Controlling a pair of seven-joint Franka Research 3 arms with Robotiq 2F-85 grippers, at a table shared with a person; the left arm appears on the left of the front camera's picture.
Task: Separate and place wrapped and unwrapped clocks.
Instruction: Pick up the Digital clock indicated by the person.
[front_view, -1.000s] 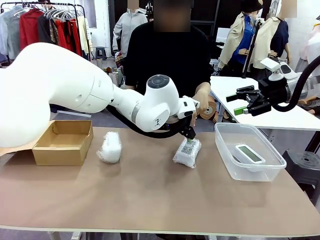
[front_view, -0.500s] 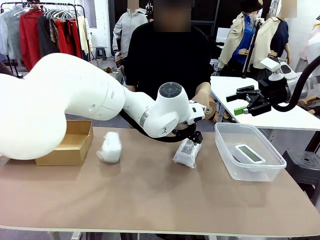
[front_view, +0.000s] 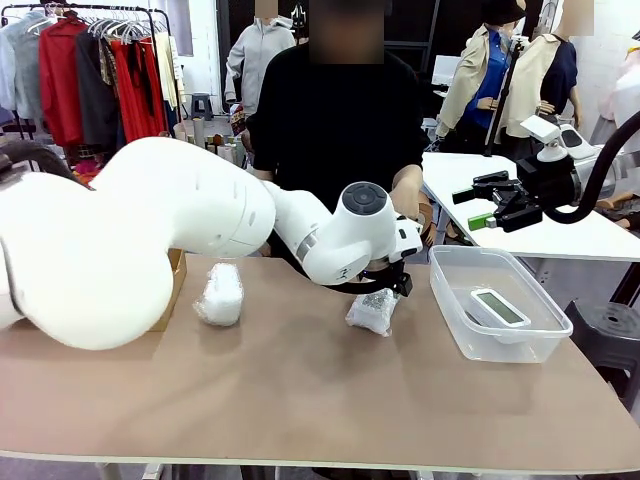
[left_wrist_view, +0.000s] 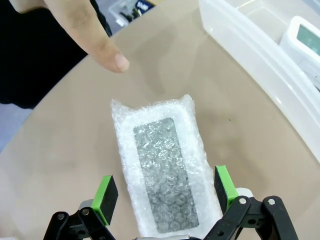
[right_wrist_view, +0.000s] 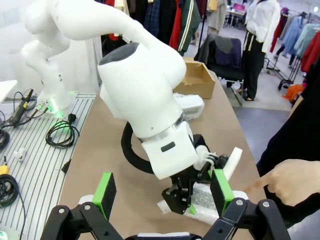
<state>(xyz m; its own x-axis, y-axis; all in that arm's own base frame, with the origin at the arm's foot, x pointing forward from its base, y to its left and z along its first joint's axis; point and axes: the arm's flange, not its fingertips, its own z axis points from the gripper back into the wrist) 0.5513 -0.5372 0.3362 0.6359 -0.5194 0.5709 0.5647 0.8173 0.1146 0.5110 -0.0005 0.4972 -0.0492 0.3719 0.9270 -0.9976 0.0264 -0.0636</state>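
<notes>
- Step in hand, as I judge it: picking up the wrapped clock (left_wrist_view: 157, 150) lying mid-worktop. The left hand (left_wrist_view: 164, 194) is released, with a green pad on either side of it.
- Next move: lower, close gently, lift.
- Right hand (front_view: 470, 207) hangs released beyond the clear tub (front_view: 450, 290), which holds the bare clock (front_view: 500, 307).
- The bubble wrap looks soft, crinkly and yielding; the bare clock looks hard, smooth and rounded.
- A second wrapped clock (front_view: 221, 293) lies near the cardboard box (right_wrist_view: 197, 82).

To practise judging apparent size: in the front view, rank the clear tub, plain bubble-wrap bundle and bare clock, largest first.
1. clear tub
2. plain bubble-wrap bundle and bare clock look about alike; I would not rank them.
</notes>
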